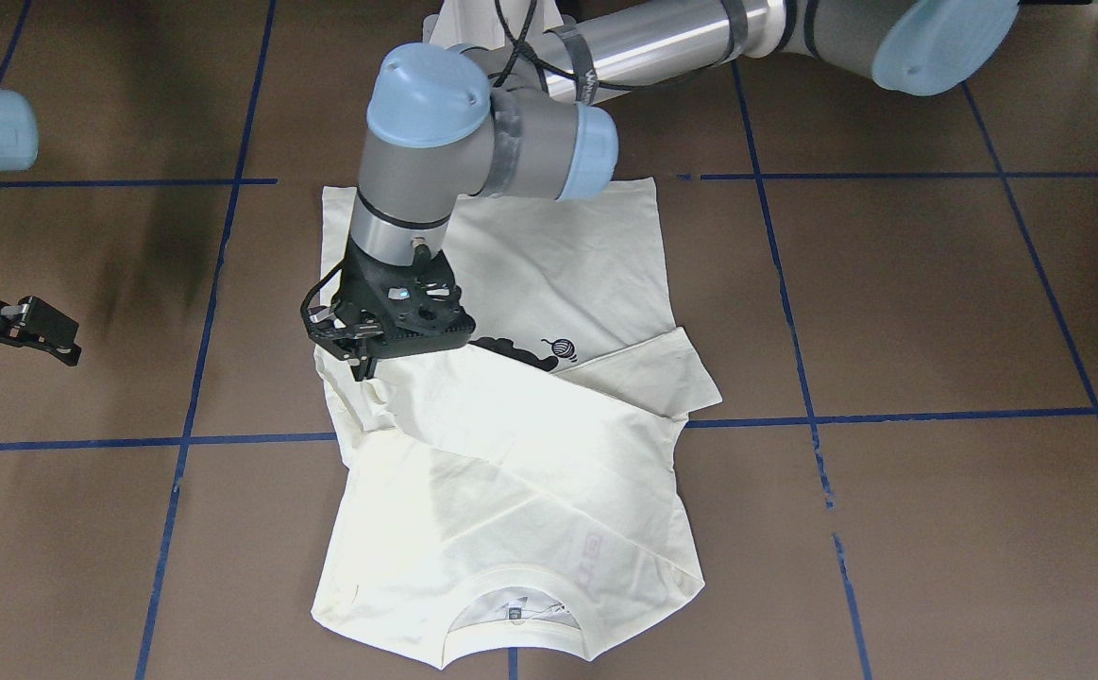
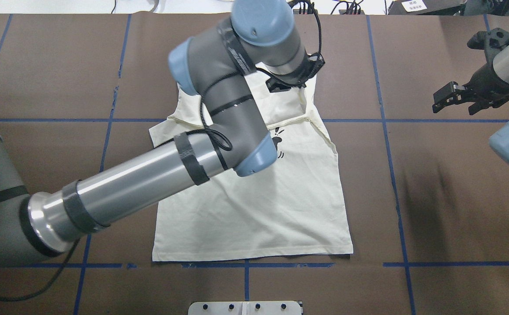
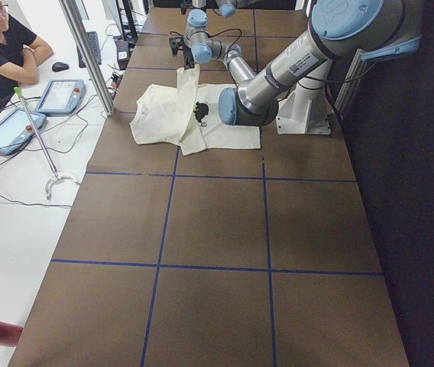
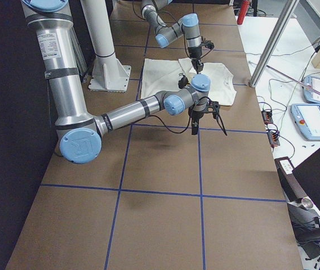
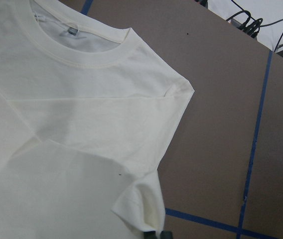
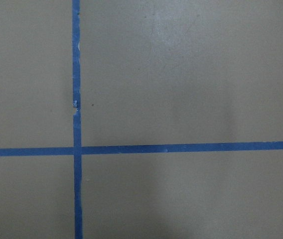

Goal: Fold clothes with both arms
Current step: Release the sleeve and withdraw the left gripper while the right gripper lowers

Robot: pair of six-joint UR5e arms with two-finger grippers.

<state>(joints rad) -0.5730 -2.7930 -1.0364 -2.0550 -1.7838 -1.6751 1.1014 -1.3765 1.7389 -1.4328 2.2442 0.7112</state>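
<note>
A cream T-shirt (image 1: pixel 511 472) lies on the brown table, collar (image 1: pixel 511 614) at the far side from the robot, one side folded diagonally over the body. My left gripper (image 1: pixel 362 366) is shut on a bunched edge of the shirt near a sleeve and holds it lifted. In the overhead view the left gripper (image 2: pixel 296 81) is mostly hidden under its wrist. The left wrist view shows the shirt (image 5: pixel 81 124) and the pinched fold at the bottom edge. My right gripper (image 1: pixel 25 331) is open and empty, off the shirt, and also shows in the overhead view (image 2: pixel 455 98).
Blue tape lines (image 6: pixel 76 149) grid the table. The white pedestal base (image 4: pixel 106 67) stands behind the shirt. An operator (image 3: pixel 3 46) sits beyond the table's far edge with tablets (image 3: pixel 7 130). A metal plate (image 2: pixel 245 307) is at the robot-side edge.
</note>
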